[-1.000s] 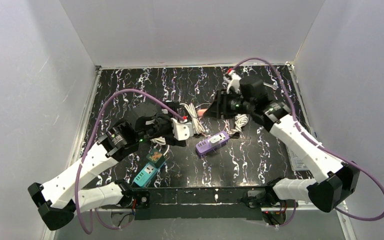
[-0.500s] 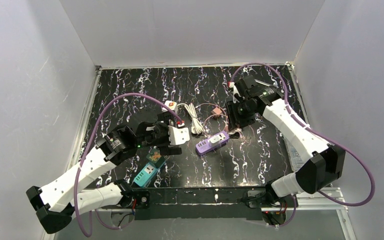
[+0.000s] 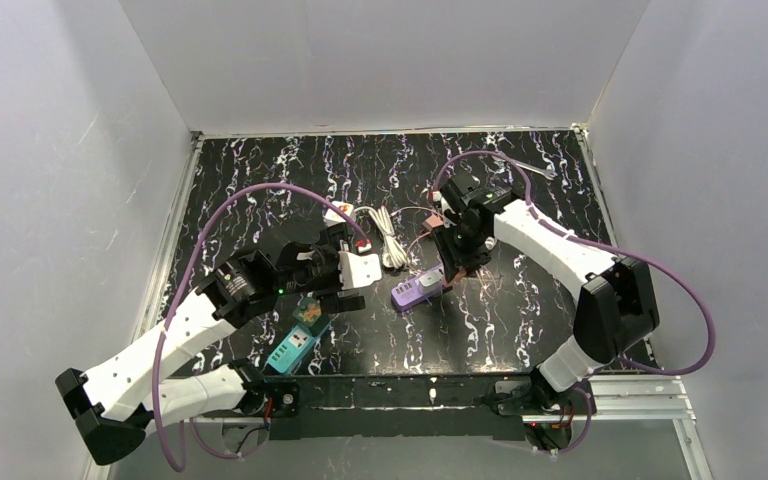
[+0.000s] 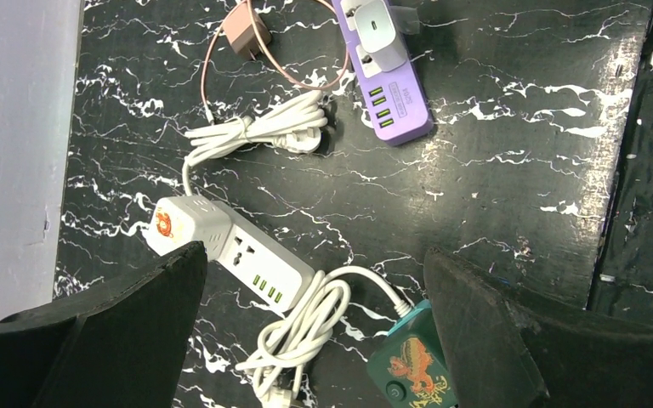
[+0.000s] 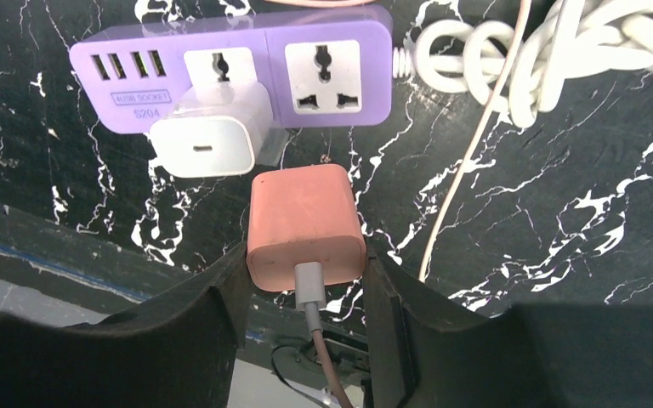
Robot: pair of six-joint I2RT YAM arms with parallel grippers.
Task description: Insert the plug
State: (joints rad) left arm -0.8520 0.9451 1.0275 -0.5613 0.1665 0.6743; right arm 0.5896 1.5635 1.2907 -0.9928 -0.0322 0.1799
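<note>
Pink charger plug (image 5: pixel 304 217): clamped between right gripper (image 5: pixel 306 255) fingers, cable exiting at 6 o'clock. Purple power strip (image 5: pixel 265 81), long axis 9 to 3. Its free socket (image 5: pixel 323 76) is near at 12 o'clock from the plug, beside the seated white charger (image 5: pixel 208 132). Left gripper (image 4: pixel 306 331): wide, empty, farther off.

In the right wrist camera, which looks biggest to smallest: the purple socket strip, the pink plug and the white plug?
1. purple socket strip: clearly the largest.
2 or 3. pink plug and white plug: they look about alike. The pink one is nearer the camera, so I won't rank them.
</note>
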